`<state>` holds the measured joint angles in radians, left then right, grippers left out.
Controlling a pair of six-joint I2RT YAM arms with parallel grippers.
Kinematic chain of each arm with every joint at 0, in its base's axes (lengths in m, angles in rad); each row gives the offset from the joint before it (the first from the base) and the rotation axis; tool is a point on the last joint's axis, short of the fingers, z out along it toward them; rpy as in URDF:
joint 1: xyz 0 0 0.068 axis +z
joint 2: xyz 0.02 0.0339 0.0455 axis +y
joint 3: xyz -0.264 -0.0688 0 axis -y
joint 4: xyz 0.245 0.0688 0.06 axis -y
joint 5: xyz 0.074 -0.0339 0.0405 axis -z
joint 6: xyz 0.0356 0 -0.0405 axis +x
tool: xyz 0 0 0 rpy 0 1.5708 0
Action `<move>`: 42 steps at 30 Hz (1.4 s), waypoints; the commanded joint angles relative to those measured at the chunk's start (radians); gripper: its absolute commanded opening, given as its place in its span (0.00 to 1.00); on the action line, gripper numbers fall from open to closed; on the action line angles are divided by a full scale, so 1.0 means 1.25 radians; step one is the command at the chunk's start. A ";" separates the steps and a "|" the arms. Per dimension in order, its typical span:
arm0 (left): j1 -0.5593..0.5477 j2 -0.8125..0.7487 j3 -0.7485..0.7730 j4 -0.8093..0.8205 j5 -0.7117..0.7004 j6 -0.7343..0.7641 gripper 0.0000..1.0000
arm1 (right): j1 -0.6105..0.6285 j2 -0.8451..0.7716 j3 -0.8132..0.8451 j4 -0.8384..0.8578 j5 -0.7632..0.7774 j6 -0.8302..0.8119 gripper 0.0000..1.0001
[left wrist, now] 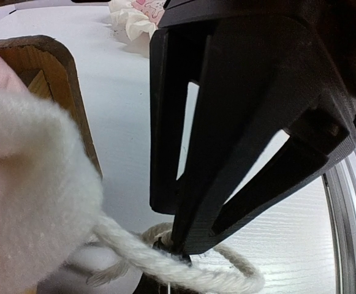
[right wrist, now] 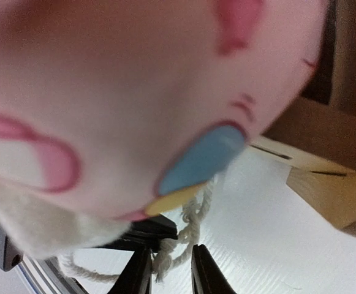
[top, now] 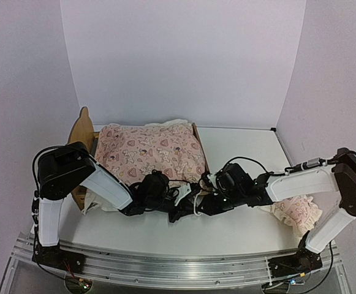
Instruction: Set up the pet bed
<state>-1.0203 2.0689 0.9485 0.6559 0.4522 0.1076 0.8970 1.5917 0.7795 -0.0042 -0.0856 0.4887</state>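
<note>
The pet bed [top: 81,130] stands at the left, its pale-wood frame [left wrist: 60,78] mostly covered by the pink heart-print quilt [top: 152,152]. A white cord [left wrist: 165,264] hangs from the quilt's fluffy near edge [left wrist: 30,184]. My left gripper [left wrist: 179,248] is shut on this cord just above the table. In the right wrist view the quilt [right wrist: 135,92] fills the top, and the knotted cord [right wrist: 176,248] dangles between the fingers of my right gripper [right wrist: 171,275], which stand apart. Both grippers [top: 187,207] meet at the bed's near right corner.
The ruffled pink pillow [top: 297,212] lies on the white table under my right arm, at the right. A wooden corner of the bed [right wrist: 328,184] shows to the right of the right gripper. The metal rail [top: 165,266] runs along the near edge.
</note>
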 commanded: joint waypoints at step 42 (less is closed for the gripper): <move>0.007 0.007 0.008 0.072 -0.235 0.299 0.54 | -0.030 -0.071 0.085 -0.164 -0.026 -0.028 0.00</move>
<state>-1.0271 2.0474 0.9148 0.6652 0.2482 0.4065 0.8597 1.5005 0.8589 -0.1994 -0.0662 0.4455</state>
